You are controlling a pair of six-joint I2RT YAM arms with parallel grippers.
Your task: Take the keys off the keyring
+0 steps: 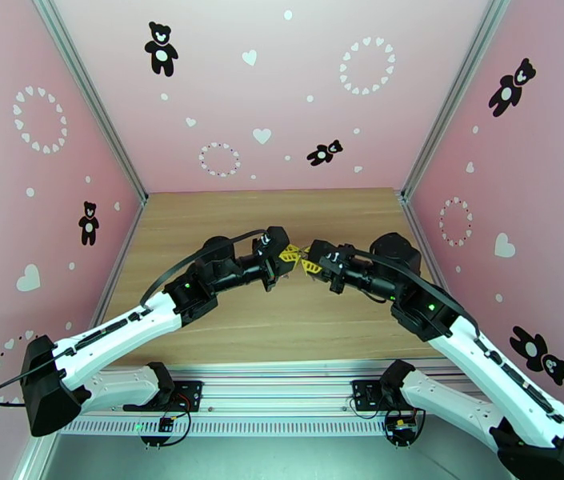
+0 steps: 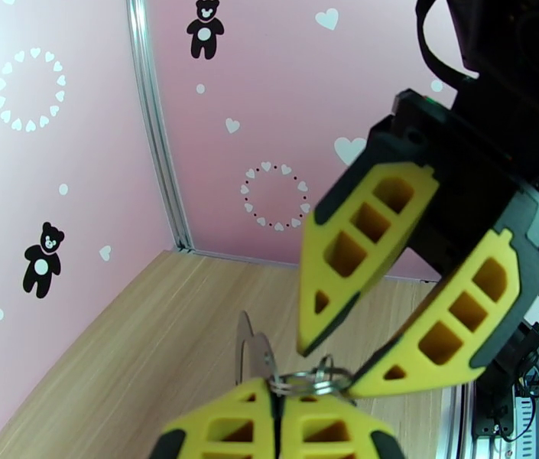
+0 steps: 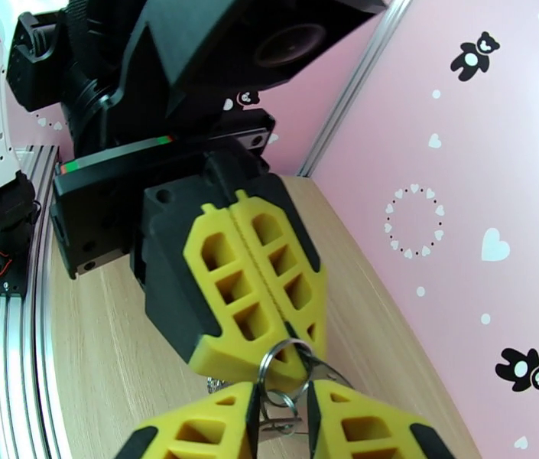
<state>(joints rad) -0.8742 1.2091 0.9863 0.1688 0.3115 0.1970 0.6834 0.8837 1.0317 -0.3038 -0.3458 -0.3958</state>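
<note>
Both grippers meet above the middle of the table. My left gripper [image 1: 290,254] [image 2: 277,390] is shut on the keyring [image 2: 311,381], a cluster of thin silvery rings at its fingertips. A flat silvery metal piece [image 2: 249,353] sticks up beside the rings; whether it is a key I cannot tell. My right gripper [image 1: 310,265] [image 2: 332,370] faces the left one with its yellow fingers [image 2: 361,246] spread, one tip on each side of the rings. In the right wrist view a round ring [image 3: 283,363] hangs off the left gripper's shut fingers [image 3: 254,284], in the gap of my right gripper [image 3: 280,395].
The wooden table [image 1: 266,210] lies below, walled by pink panels with bear and heart prints [image 1: 162,50]. An aluminium rail [image 1: 282,410] with the arm bases runs along the near edge.
</note>
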